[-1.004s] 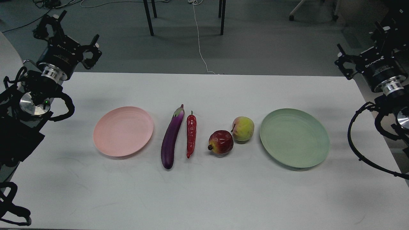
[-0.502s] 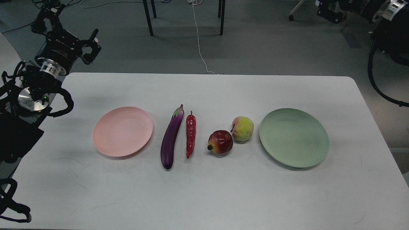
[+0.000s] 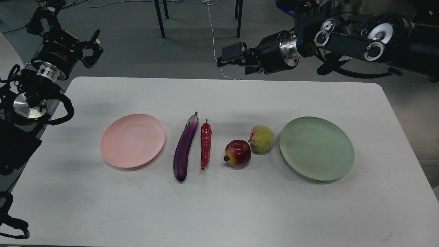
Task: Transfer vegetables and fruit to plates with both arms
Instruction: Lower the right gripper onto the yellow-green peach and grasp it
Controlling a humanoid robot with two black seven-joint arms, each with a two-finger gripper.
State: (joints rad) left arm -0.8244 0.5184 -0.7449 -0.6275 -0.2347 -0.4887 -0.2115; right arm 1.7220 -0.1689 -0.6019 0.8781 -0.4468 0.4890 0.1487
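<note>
A pale pink plate (image 3: 133,140) lies at the left of the white table (image 3: 219,209) and a pale green plate (image 3: 317,148) at the right; both are empty. Between them lie a purple eggplant (image 3: 184,149), a red chili pepper (image 3: 205,145), a dark red pomegranate (image 3: 237,152) and a yellow-green peach (image 3: 261,138). My left gripper (image 3: 65,29) is open, beyond the table's far left corner. My right gripper (image 3: 236,58) points left above the far edge, its fingers apart and empty, well behind the fruit.
Black furniture legs (image 3: 159,19) and a white cable (image 3: 214,44) are on the grey floor behind the table. My right arm (image 3: 343,37) stretches across the top right. My left arm's cables (image 3: 61,109) hang beside the table's left edge.
My right arm has swung up out of the right side and reached left across the far edge. My left gripper has drifted slightly up and left. The vegetables, fruit and plates have not moved.
</note>
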